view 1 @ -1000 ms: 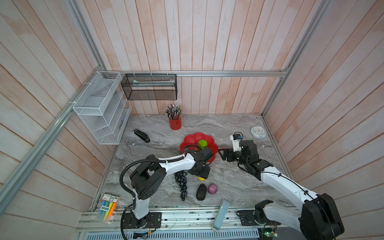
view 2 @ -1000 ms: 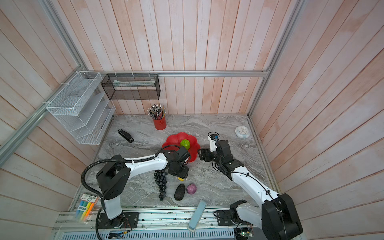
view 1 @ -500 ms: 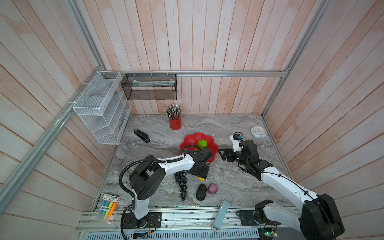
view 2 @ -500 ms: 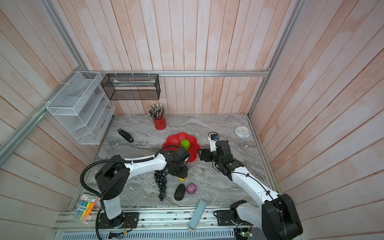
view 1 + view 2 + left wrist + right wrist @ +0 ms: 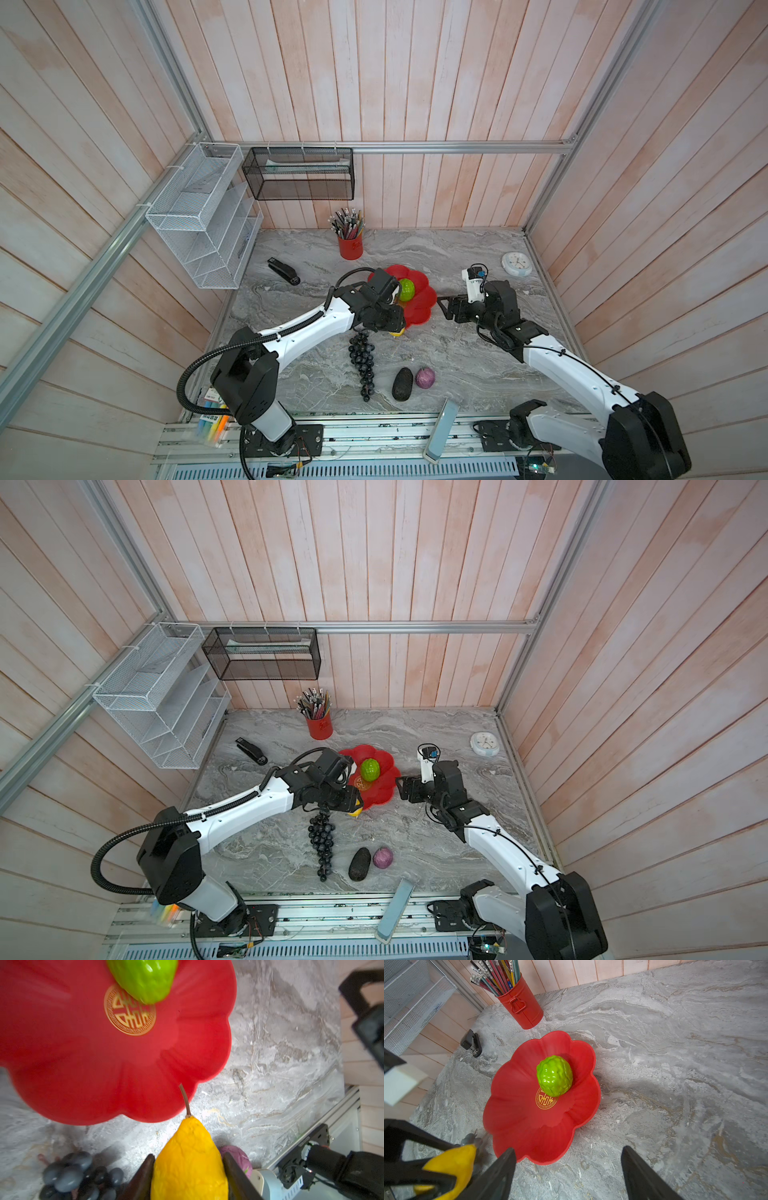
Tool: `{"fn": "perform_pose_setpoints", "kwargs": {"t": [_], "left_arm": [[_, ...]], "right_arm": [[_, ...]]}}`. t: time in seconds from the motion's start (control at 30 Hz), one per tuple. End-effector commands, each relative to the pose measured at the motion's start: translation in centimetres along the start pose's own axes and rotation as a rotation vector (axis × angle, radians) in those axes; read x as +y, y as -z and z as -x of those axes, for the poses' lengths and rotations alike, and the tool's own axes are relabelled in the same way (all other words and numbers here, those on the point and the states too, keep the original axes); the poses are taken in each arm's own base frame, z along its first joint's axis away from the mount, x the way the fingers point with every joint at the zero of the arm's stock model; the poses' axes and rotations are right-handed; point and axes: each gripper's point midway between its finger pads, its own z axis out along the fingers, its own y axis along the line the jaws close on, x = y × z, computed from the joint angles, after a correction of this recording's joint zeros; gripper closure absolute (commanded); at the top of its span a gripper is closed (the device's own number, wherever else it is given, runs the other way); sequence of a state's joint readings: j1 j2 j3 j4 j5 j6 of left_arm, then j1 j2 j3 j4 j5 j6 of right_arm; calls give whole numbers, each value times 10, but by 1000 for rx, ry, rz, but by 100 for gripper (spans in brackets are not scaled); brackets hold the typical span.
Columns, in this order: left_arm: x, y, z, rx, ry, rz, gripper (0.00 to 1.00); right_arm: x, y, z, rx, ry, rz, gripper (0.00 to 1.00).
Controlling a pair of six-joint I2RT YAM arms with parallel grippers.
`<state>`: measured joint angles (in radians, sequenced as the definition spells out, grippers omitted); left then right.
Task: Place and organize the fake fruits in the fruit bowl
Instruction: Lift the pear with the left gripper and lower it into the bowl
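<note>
left gripper (image 5: 187,1157): clamped on yellow pear (image 5: 188,1172), just outside fruit bowl (image 5: 83,1064) rim
right gripper (image 5: 568,1149): jaws apart, empty, beside fruit bowl
top views: yellow pear mostly hidden under left gripper
green ball (image 5: 554,1075): in fruit bowl

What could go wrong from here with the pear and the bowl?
1. The left gripper holds the pear close to the rim of the bowl; moving forward without enough lift may shove the bowl.
2. The green ball sits near the centre; a dropped pear might knock it out.
3. The right gripper hangs open at the bowl's other side, so the arms could clash.
</note>
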<state>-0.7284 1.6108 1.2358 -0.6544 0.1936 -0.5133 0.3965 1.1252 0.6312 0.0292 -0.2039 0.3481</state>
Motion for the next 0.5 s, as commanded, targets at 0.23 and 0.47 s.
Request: {"fn": "perform_pose_setpoints", "kwargs": {"t": [0.23, 0.47], "left_arm": [[58, -21, 83, -149, 63, 119, 65], [82, -55, 117, -181, 54, 207, 64]], "right_arm": [[31, 3, 7, 12, 9, 109, 21], [41, 1, 2, 36, 20, 119, 21]]}}
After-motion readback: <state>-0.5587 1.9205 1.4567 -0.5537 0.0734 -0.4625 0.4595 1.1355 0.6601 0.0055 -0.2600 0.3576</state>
